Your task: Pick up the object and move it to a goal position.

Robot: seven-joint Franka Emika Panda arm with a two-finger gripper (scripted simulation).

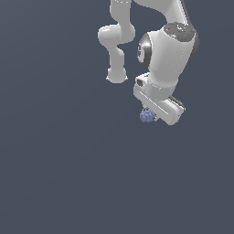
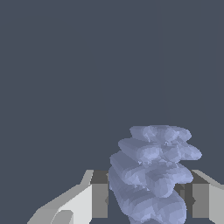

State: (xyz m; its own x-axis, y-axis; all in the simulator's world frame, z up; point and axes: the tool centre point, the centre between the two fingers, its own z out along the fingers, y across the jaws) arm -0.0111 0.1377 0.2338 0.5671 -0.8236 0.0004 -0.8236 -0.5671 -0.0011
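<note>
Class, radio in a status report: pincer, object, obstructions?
White pincer shut on lumpy periwinkle-blue object. Object sits between both fingers. No obstruction visible.

A flat, uniform slate-blue backdrop [image 1: 55,173] fills both views, from twelve to six o'clock, plain and evenly lit, showing no seams or shadows.

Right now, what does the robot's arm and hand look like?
The arm is glossy white, made of rounded, tube-like segments with dark grey joint rings. One joint cap shows tiny red and teal dots. The hand is a boxy white block; its fingers have dark inner pads.
</note>
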